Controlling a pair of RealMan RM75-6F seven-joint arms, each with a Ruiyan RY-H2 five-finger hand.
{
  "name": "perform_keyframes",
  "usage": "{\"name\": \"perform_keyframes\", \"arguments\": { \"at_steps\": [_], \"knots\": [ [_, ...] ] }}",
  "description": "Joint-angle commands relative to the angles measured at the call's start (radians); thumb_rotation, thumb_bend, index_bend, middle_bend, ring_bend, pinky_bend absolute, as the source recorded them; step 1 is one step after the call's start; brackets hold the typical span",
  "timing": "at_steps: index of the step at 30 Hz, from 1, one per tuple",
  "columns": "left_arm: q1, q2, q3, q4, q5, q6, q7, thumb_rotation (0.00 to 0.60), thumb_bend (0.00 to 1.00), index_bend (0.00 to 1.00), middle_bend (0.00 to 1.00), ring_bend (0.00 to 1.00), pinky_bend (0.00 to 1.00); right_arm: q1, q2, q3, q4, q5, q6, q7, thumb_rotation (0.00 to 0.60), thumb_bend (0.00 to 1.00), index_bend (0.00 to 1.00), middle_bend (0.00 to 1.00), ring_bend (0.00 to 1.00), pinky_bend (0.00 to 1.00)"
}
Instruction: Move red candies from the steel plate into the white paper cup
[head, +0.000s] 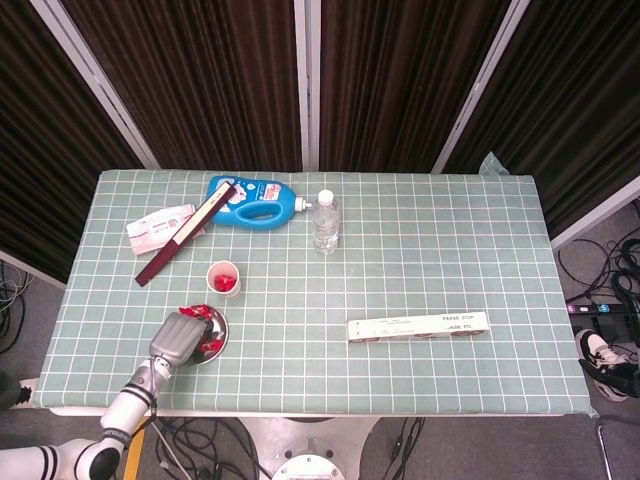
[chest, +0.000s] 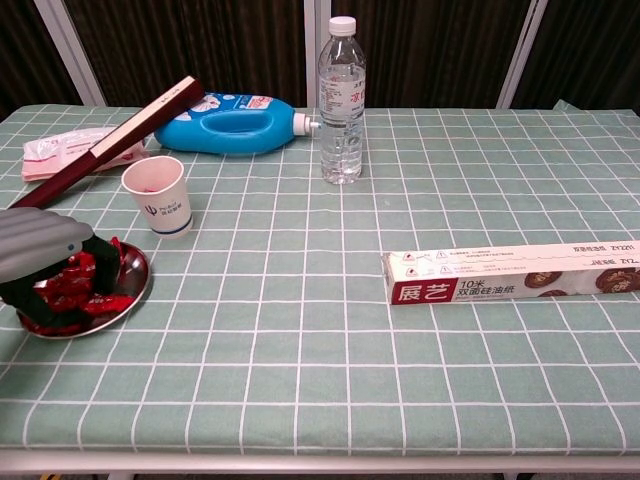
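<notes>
My left hand (chest: 45, 262) is low over the plate (chest: 128, 293), at the lower left of the frame, with its dark fingers (chest: 78, 272) curled down into the pile of red candies (chest: 62, 290). I cannot tell if the fingers are clamped on a candy or only pressing between them, because the back of the hand hides the tips in both views. My right hand is not in view.

I think the risk is in the lift. The wrappers look smooth and lie packed together, so a weak pinch may drop the candy back, or drag a second one over the low rim onto the table (chest: 330, 330). The plate is light steel and may slide under the hand.

The candies lie in many directions, with no common long axis; the heap leaves the plate's right side bare. The cup (chest: 157, 196) stands upright just behind the plate, mouth up, with some red already inside in the head view (head: 224, 278). A careless swing could knock it over.
</notes>
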Motion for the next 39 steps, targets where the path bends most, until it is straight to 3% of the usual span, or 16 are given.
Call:
{"name": "perform_keyframes", "arguments": {
  "at_steps": [1, 8, 24, 32, 39],
  "knots": [
    [0.0, -0.007, -0.001, 0.014, 0.0, -0.002, -0.003, 0.6, 0.33, 0.53, 0.54, 0.92, 1.0, 0.0, 0.0, 0.0, 0.0, 0.001, 0.0, 0.0, 0.6, 0.03, 0.0, 0.13, 0.0, 0.35],
    [-0.002, -0.015, 0.001, 0.041, 0.01, -0.006, -0.005, 0.6, 0.35, 0.55, 0.56, 0.92, 1.0, 0.001, 0.002, 0.001, -0.003, 0.001, 0.0, -0.004, 0.6, 0.03, 0.0, 0.13, 0.0, 0.35],
    [-0.001, -0.02, -0.007, 0.086, 0.076, -0.025, -0.127, 0.6, 0.49, 0.71, 0.76, 0.94, 1.0, -0.003, 0.004, 0.002, -0.006, 0.003, 0.006, -0.004, 0.6, 0.03, 0.0, 0.14, 0.0, 0.35],
    [-0.021, 0.085, -0.074, -0.01, 0.1, -0.012, -0.231, 0.6, 0.51, 0.72, 0.77, 0.94, 1.0, -0.002, 0.001, 0.002, 0.0, 0.002, 0.005, 0.001, 0.6, 0.03, 0.0, 0.14, 0.0, 0.35],
    [-0.097, 0.127, -0.173, -0.04, 0.064, -0.043, -0.229, 0.6, 0.51, 0.71, 0.77, 0.94, 1.0, -0.003, -0.001, 0.002, 0.006, 0.003, 0.006, 0.006, 0.6, 0.03, 0.0, 0.14, 0.0, 0.35]
  ]
}}
